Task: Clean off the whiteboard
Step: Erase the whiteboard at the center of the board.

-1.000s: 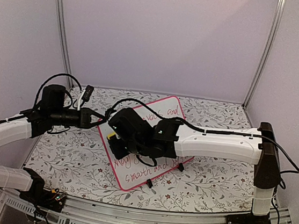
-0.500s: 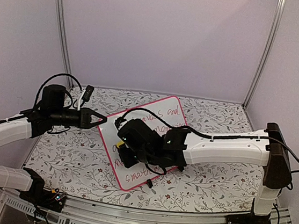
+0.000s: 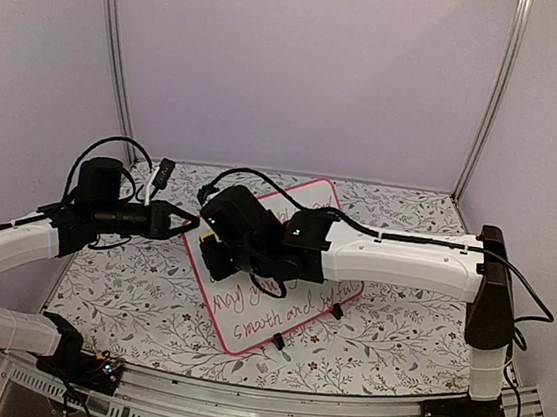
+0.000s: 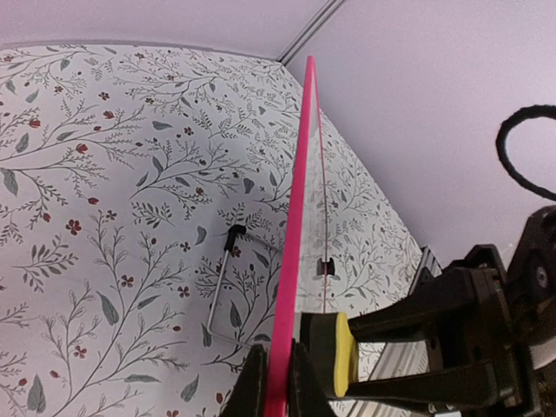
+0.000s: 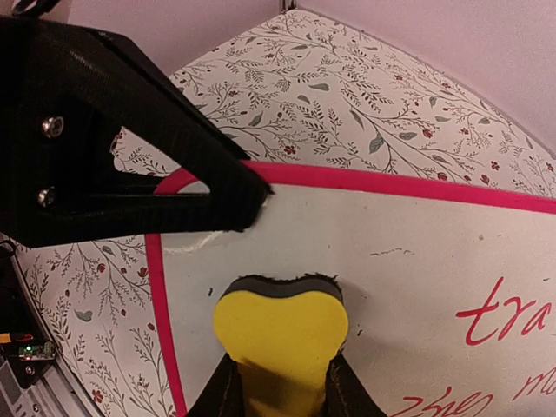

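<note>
I see the whiteboard (image 3: pixel 281 322) on the flower-patterned table (image 3: pixel 128 292), about in the middle; its long axis runs diagonally, from near-left to far-right, and the long edge with the two black clip feet (image 3: pixel 278 341) faces the near-right. The red handwriting (image 3: pixel 287 308) follows this same diagonal. The left gripper (image 3: pixel 188 223) has its fingers closed tight on the pink frame at the left short edge; from the left wrist I see the board edge-on between them, and I cannot tell if this edge is lifted. The right gripper (image 5: pixel 282 387) is clamped on the yellow eraser (image 5: pixel 280 334); its dark pad presses on bare white surface near the far-left corner.
</note>
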Robot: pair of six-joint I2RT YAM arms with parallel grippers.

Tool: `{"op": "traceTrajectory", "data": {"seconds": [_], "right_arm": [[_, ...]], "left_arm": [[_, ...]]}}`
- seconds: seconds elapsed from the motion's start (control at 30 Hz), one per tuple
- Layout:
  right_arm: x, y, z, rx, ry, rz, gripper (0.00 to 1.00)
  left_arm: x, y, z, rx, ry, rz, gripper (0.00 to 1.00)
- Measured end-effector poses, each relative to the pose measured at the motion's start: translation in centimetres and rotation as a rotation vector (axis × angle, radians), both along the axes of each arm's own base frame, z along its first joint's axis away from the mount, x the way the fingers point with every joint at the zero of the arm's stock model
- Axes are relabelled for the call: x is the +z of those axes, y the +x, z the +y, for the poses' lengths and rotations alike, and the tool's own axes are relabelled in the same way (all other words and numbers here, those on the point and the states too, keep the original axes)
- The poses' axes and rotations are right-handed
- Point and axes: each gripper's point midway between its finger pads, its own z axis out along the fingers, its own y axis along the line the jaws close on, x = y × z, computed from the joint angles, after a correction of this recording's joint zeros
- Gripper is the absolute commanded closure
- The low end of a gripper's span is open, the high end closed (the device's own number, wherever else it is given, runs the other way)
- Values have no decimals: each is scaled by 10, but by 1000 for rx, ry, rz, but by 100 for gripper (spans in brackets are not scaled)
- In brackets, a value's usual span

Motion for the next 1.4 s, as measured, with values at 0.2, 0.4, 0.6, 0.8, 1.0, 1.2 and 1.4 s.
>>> {"op": "traceTrajectory", "data": {"seconds": [0.2,0.4,0.6,0.8,1.0,1.2,1.4], "right_arm": [[-3,-2,-1,-5,-13,-7,74],[-21,-19,-10,0,-56,-3,74],[-34,-29,-22,-7,-78,24,74],[-29,-29,-22,-8,-79,25,74],[-13,-14,-10,-14,-57,13,74],[0,16,-17,-50,-23,11,74],[8,35,-24,-70,-13,-11,74]], "left_arm": [[-1,0,0,0,1,3,100],[-1,-1,0,-3,2,5,100],[-1,-1,-1,-4,1,5,100],[0,-1,-1,-7,-2,1,100],[0,-1,-1,-3,0,-2,100],[0,0,-1,3,2,0,100],[-1,0,-1,10,-2,10,100]]}}
